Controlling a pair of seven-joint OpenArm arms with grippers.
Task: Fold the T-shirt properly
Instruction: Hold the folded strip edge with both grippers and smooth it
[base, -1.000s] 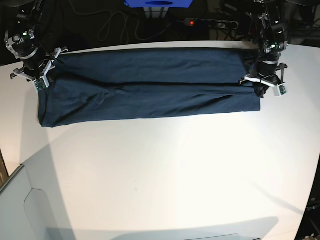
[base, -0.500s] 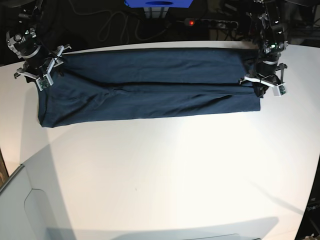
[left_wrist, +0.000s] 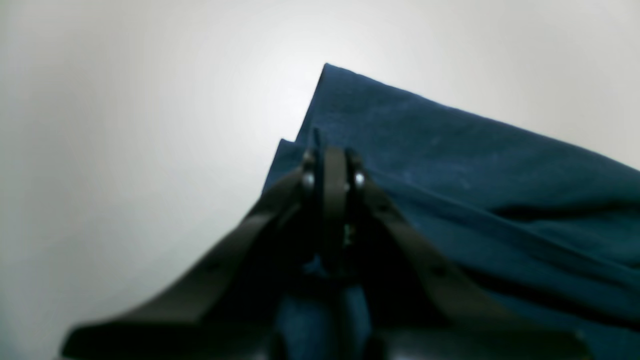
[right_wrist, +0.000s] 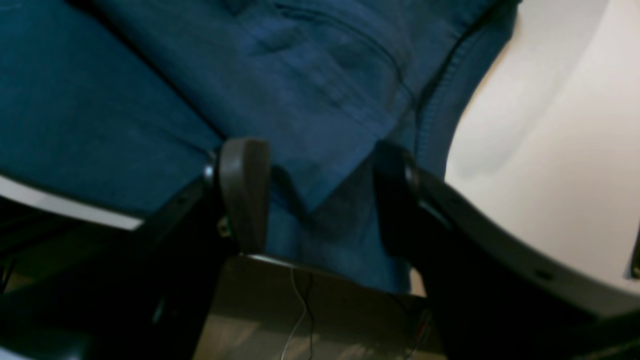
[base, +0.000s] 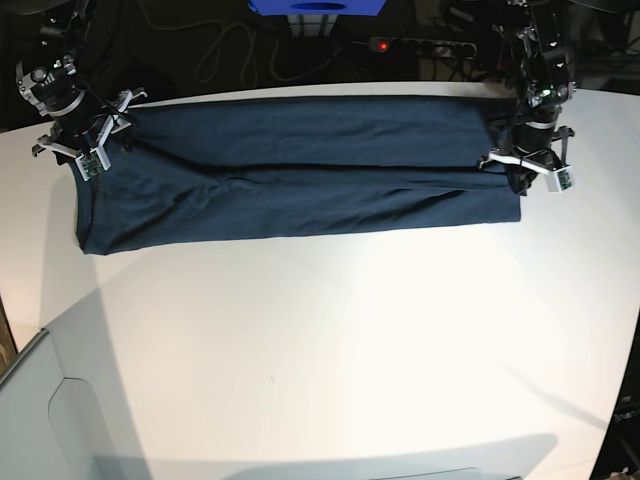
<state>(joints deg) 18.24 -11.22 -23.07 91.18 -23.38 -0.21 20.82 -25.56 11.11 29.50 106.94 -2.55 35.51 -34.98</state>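
The T-shirt (base: 290, 175) lies folded in a long band across the far counter (base: 330, 350). The left tool (left_wrist: 330, 175) pinches its right end; the right tool (right_wrist: 320, 195) gapes wide over its left end.

We're seeing two arms w/ black metal links and round black joint housings in the base view. The black two-finger left gripper (left_wrist: 330, 165) is showing matte black fingers (left_wrist: 334, 190), long and tapering, w/ small silver screws glinting either side near the tips. The black two-finger right gripper (right_wrist: 320, 185) is showing a rounded dark grey pad (right_wrist: 243, 192) on one finger, plus a silver screw beside it. In the base view we're noting white plastic brackets at each wrist (base: 527, 160), w/ a small green patch showing on each arm (base: 547, 94).
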